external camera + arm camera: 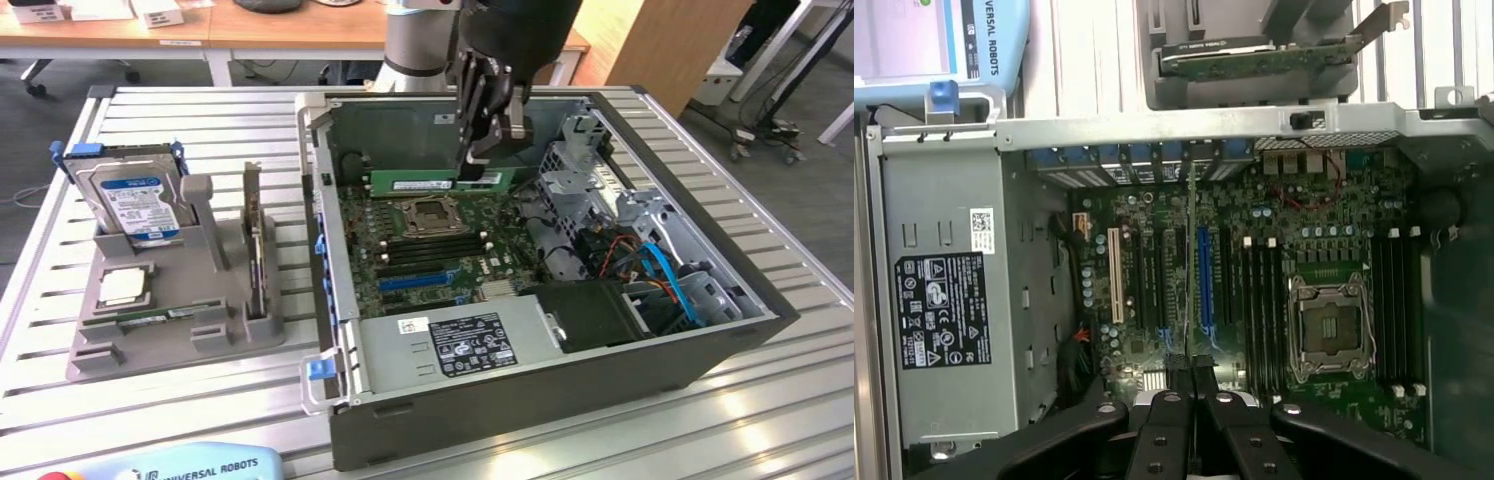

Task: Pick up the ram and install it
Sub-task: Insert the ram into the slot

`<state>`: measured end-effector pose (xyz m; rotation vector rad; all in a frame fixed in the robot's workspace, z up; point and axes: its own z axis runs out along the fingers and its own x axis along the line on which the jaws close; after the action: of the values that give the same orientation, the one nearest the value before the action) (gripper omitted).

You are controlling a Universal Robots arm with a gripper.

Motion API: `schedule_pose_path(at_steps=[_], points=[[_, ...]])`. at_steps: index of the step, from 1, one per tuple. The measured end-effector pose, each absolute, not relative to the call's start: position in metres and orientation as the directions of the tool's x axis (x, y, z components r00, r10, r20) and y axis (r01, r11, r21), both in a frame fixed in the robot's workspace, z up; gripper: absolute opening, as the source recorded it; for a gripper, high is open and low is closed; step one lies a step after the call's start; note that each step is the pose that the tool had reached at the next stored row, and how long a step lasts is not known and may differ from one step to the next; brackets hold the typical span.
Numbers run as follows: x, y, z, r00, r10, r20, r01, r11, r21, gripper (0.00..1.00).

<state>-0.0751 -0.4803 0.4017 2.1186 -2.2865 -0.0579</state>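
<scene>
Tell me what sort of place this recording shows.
Probably a robotics lab or workshop: a robot arm over an open PC case, with office desks behind.

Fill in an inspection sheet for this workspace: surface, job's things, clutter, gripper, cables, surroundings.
Surface: slatted metal table carrying an open computer case.
Job's things: ram, held above the motherboard.
Clutter: grey holder with hard drive and processor chip; teach pendant at the table edge.
Grippers: gripper, jaws shut on the ram.
Cables: blue cable inside the case.
Surroundings: wooden desks behind the table.
</scene>
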Motion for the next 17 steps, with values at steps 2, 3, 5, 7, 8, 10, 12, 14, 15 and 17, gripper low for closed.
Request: schedule_pose_path(at_steps=[2, 3, 5, 7, 8, 10, 12, 14, 15, 17], points=[[-0.072, -0.48, 0.402, -0.074, -0.997, -0.008, -0.996, 0.074, 0.044, 0.11], [-0.07, -0.48, 0.402, -0.073, -0.997, -0.008, -0.996, 0.073, 0.044, 0.11], [-0.068, -0.48, 0.402, -0.069, -0.998, -0.008, -0.997, 0.069, 0.044, 0.11], [-0.065, -0.48, 0.402, -0.063, -0.998, -0.008, -0.997, 0.062, 0.044, 0.11], [-0.063, -0.48, 0.402, -0.059, -0.998, -0.008, -0.997, 0.058, 0.044, 0.11], [-0.061, -0.48, 0.402, -0.051, -0.999, -0.008, -0.998, 0.051, 0.044, 0.11], [-0.059, -0.48, 0.402, -0.045, -0.999, -0.008, -0.998, 0.045, 0.044, 0.11], [-0.057, -0.48, 0.402, -0.041, -0.999, -0.008, -0.998, 0.041, 0.044, 0.11], [-0.056, -0.48, 0.402, -0.04, -0.999, -0.008, -0.998, 0.039, 0.044, 0.11], [-0.055, -0.48, 0.402, -0.038, -0.999, -0.008, -0.998, 0.038, 0.044, 0.11]])
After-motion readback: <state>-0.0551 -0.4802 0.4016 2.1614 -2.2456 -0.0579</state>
